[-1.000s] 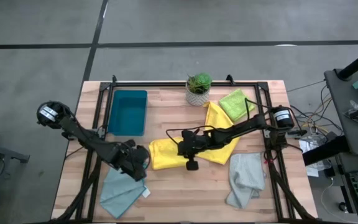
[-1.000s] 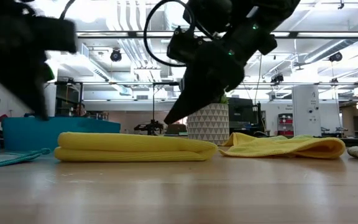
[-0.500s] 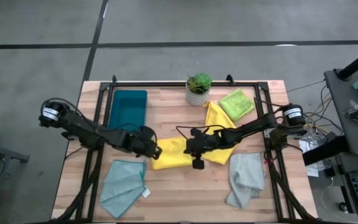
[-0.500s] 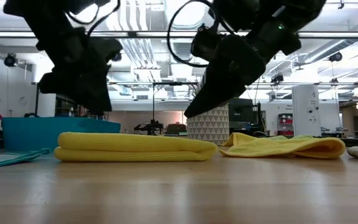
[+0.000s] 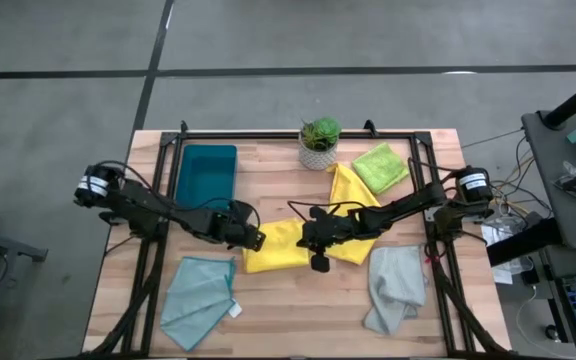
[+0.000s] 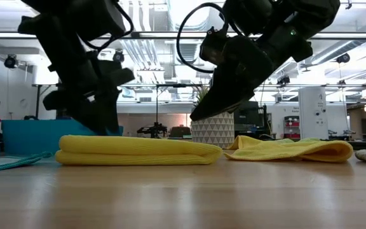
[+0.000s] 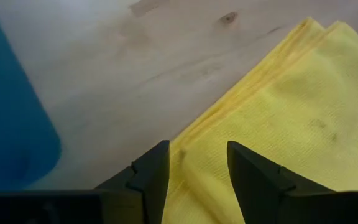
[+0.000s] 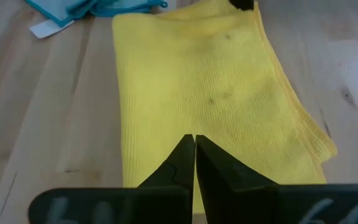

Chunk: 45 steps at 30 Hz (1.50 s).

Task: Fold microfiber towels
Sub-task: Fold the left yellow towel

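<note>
A yellow towel (image 5: 276, 250), folded into a thick flat pad, lies mid-table; it also shows in the low view (image 6: 132, 150). My left gripper (image 7: 197, 180) stands open over the pad's left edge (image 7: 185, 149), seen from above (image 5: 255, 240). My right gripper (image 8: 194, 152) is shut and hangs just above the pad's right end (image 6: 196, 117), touching nothing. A second yellow towel (image 5: 353, 200) lies crumpled behind it. Lime green (image 5: 380, 167), pale grey (image 5: 393, 285) and light teal (image 5: 200, 300) towels lie apart on the table. My left gripper has one finger (image 7: 145, 180) on each side of a strip of the folded yellow towel's left edge, coming from above at a slant from the table's left. I cannot tell whether the fingertips touch the cloth.
A dark teal tray (image 5: 205, 180) stands at the far left, close behind my left arm. A potted plant (image 5: 318, 140) stands at the far edge. A black frame rail (image 5: 298, 133) borders the wooden top. Bare wood lies along the near edge between the teal and grey towels.
My left gripper has swung from over the light teal towel toward the table's right and far edge, rolling as it went, and come down at the folded yellow towel's left edge. My right gripper has drawn back a little toward the table's right. The yellow pad has kept still.
</note>
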Each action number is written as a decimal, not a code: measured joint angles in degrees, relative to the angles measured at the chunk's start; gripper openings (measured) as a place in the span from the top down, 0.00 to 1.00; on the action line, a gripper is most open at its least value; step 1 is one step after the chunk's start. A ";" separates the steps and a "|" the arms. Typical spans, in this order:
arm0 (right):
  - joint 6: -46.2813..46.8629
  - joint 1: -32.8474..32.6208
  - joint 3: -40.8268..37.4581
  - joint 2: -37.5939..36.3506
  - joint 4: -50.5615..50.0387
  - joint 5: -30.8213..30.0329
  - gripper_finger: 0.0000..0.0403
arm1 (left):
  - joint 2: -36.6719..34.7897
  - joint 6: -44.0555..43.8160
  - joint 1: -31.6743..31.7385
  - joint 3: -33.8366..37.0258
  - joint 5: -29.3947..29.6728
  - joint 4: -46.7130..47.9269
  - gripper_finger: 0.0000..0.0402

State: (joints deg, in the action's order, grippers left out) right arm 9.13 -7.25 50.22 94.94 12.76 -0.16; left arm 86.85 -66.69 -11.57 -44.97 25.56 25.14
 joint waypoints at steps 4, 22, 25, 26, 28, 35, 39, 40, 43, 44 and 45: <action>0.00 0.00 -0.12 0.00 -0.03 -0.01 0.98 | 1.69 1.54 0.00 0.00 -0.12 -0.74 0.65; -0.13 0.02 -0.23 0.00 -0.01 -0.03 0.98 | -1.18 10.10 -0.04 -1.94 -0.24 0.68 1.00; -0.13 0.02 -0.23 0.00 -0.01 -0.05 0.98 | -3.24 10.73 -0.04 -3.27 -0.57 4.88 1.00; -0.13 0.02 -0.23 0.00 -0.01 -0.05 0.98 | -3.90 10.70 -0.04 -3.66 -1.15 6.49 1.00; -0.13 0.02 -0.23 0.00 0.01 -0.07 0.98 | -5.08 10.26 -0.04 -4.07 -2.32 8.95 1.00; -0.13 0.02 -0.23 0.00 1.28 -0.16 0.98 | -4.03 10.05 -0.04 -3.46 -2.80 11.17 1.00; -0.13 0.02 -0.23 0.00 2.37 -0.25 0.98 | -1.55 10.04 -0.04 -3.30 -2.82 11.29 1.00; -0.13 0.02 -0.23 0.00 2.57 -0.25 0.98 | -0.88 10.05 -0.04 -3.28 -2.83 11.35 1.00; -0.13 0.02 -0.23 0.00 2.66 -0.23 0.98 | 1.14 10.05 -0.04 -3.22 -2.82 11.27 1.00; -0.13 0.02 -0.23 0.00 2.64 -0.23 0.98 | 1.66 10.05 -0.04 -3.22 -2.82 11.37 1.00; -0.11 0.02 -0.23 0.00 2.55 -0.21 0.98 | 2.16 10.03 -0.04 -3.22 -2.82 11.33 1.00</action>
State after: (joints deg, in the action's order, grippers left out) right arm 9.01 -7.22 50.00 94.94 15.31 -0.36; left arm 89.02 -56.66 -11.62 -48.18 22.74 36.47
